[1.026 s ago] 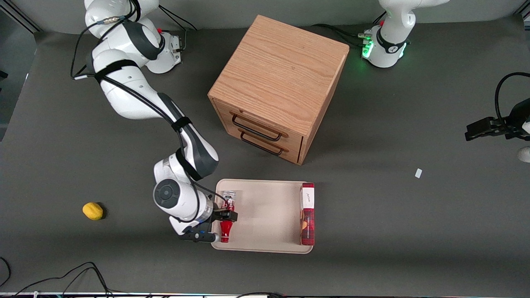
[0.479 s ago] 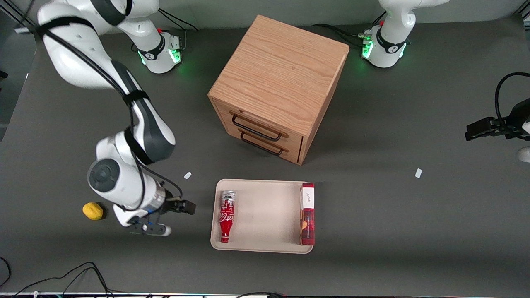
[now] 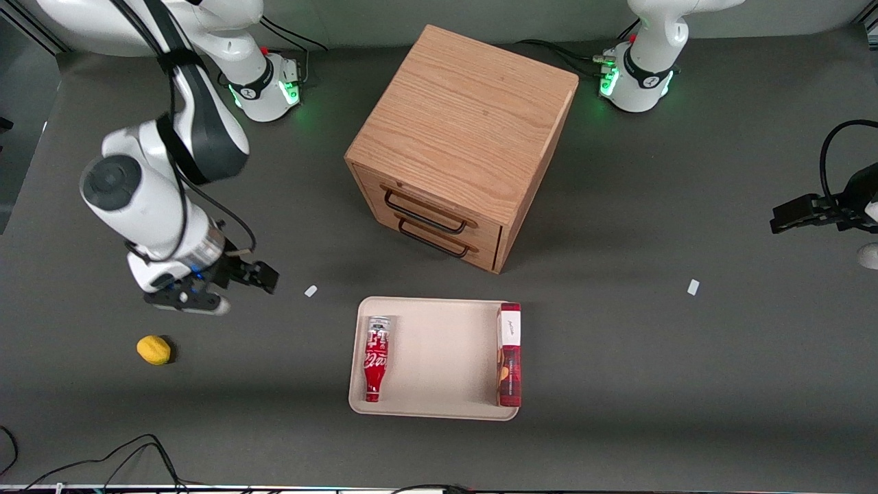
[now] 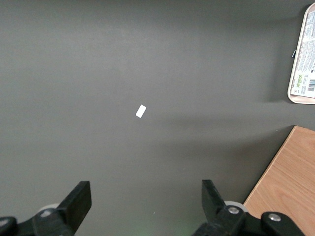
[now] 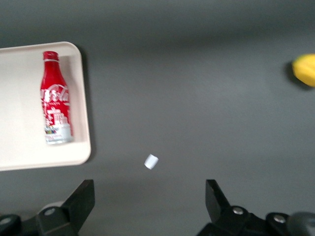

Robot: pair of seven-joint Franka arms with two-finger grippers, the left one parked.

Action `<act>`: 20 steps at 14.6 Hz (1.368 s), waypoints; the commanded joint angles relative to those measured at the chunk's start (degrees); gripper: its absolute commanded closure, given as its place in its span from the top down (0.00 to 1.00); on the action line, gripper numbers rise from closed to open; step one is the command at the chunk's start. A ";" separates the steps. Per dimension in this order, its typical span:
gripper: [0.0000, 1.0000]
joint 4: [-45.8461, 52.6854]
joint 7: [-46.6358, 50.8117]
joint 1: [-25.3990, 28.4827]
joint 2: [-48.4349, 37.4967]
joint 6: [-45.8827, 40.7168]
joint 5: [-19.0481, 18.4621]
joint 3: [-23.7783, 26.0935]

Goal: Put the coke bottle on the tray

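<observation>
My claw [image 3: 264, 276]: fingers spread wide apart with nothing between them, hanging above bare table toward my working end, well apart from the tray
Lemon [image 3: 153, 349]: on the table nearer the front camera than my claw, no part of the job
White scrap [image 3: 311, 291]: lies on the table between my claw and the tray
Coke bottle [image 3: 376, 357]: lies on its side in the tray, along the rim at my working end
Bottle axis: long axis runs toward the front camera, red cap nearest it, silver base toward the cabinet [image 3: 459, 144]
Tray [image 3: 439, 357]: in front of the cabinet's drawers, also holds a red-and-white box [image 3: 509, 354] along its parked-arm rim
Progress: I judge the placing done; only my pulling clear looks left
</observation>
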 commanded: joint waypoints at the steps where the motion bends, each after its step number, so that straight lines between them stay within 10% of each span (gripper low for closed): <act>1: 1.00 -11.99 -7.57 -0.42 -12.11 1.97 5.69 -4.39; 8: 1.00 -12.81 -13.20 -0.25 -23.65 -13.31 5.69 -9.33; 20: 1.00 3.37 -14.63 0.20 -19.97 -28.71 5.17 -11.62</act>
